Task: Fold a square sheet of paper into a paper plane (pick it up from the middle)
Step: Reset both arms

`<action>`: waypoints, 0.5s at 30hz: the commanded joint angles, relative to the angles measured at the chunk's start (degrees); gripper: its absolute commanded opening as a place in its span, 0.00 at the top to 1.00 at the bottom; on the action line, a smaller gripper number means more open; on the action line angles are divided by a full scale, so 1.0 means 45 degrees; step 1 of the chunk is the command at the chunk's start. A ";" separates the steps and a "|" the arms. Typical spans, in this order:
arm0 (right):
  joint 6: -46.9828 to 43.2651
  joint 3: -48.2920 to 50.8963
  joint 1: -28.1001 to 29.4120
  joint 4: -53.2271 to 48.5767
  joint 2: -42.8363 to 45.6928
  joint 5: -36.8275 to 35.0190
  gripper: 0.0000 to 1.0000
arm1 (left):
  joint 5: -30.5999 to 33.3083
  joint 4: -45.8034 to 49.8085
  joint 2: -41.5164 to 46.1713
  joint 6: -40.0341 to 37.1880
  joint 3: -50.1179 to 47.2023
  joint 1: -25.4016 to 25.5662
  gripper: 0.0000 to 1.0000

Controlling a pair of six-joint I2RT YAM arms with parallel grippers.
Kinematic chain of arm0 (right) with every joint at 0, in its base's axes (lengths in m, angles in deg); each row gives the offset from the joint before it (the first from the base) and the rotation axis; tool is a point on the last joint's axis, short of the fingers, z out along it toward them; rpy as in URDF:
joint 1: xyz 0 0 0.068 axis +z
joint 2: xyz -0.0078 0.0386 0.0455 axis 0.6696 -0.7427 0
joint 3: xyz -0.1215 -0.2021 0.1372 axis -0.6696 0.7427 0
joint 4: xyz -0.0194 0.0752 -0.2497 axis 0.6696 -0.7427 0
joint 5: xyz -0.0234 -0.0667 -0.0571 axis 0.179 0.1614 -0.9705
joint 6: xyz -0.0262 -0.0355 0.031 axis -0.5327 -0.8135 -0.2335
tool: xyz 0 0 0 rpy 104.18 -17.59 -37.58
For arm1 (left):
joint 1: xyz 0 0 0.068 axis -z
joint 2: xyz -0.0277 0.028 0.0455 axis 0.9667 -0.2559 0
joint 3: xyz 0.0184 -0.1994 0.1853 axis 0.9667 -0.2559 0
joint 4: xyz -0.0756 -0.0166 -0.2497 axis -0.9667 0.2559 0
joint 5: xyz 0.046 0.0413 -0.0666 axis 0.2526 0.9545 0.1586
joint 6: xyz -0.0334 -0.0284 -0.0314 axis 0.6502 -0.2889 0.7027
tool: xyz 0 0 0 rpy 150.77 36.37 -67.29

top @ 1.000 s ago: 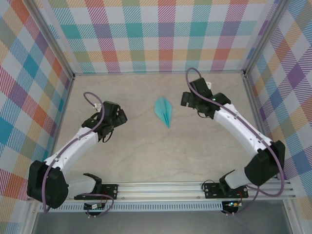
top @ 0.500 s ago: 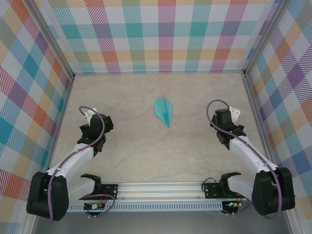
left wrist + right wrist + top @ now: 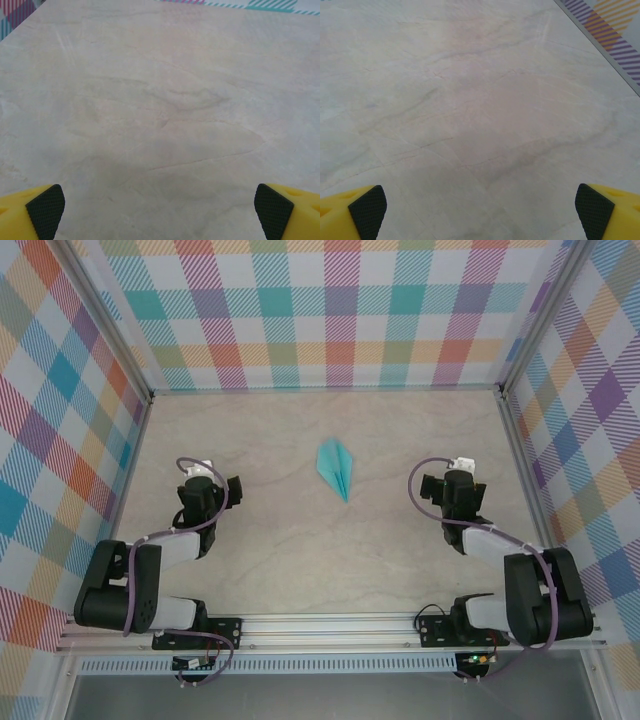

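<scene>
**Plane folded, both arms pulled back**

L gripper (image 3: 160, 212): jaws spread wide, nothing btwn them. The 2 black pads (image 3: 45, 210) sit at the lower corners of the wrist view, w/ bare table (image 3: 165, 100) under them. R gripper (image 3: 480, 212): same, jaws at full spread, pads (image 3: 368, 210) apart, holding nothing.

Outward: in the top view both arms are folded back toward their bases, wrists low on either side. The paper plane (image 3: 337, 467) lies flat mid-table, btwn the 2 grippers and further out than both, well apart from each. Its long axis runs roughly near-far w/ a slight tilt, pointed tip toward the near edge. It sits inward of each gripper: to the R of the L one, to the L of the R one. Distances look about equal; R maybe a touch nearer.

Vs 1 s ago: both arms were stretched out, R gripper near the plane's R side, L further off. Since then both have retracted. The plane hasn't shifted.

Judgement: the fold looks finished, so any next reach would go inward and forward.
</scene>
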 commanded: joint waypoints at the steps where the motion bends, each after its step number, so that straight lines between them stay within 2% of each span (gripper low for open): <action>1: -0.0547 0.0217 -0.0320 0.2188 -0.0222 0.1287 0.00 | -0.1112 -0.2111 -0.0609 -0.0468 -0.0182 -0.0366 0.00; 7: -0.0713 0.0380 -0.1021 0.4130 -0.1174 0.2119 0.00 | -0.1541 -0.2857 -0.1718 -0.0605 -0.0044 -0.0410 0.00; 15: -0.0819 -0.0030 -0.1336 0.4235 -0.2165 0.3323 0.00 | -0.1174 -0.2754 -0.2302 -0.0494 0.0277 -0.0408 0.00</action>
